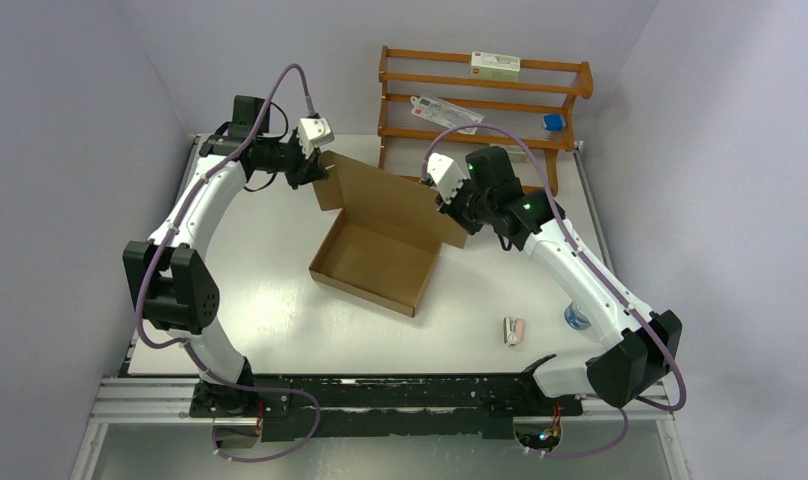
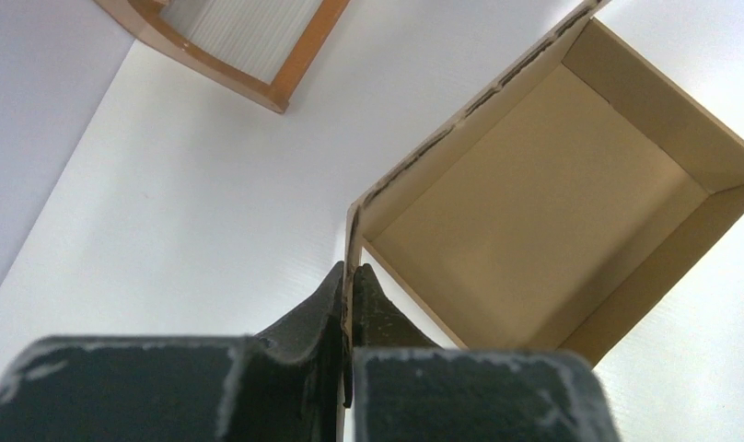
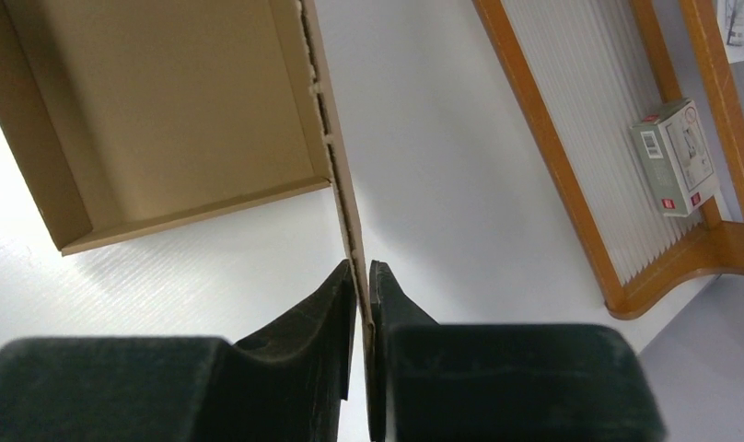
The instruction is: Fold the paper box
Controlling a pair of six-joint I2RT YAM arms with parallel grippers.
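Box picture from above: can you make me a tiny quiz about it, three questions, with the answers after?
1. True or false: the box is a flat sheet.
2. Which is shut on the box's lid? A: left gripper only. B: right gripper only. C: both.
3. What wooden thing stands behind the box?
Key: 1 false, its walls stand up. 2 C, each pinches the lid's edge. 3 the rack.
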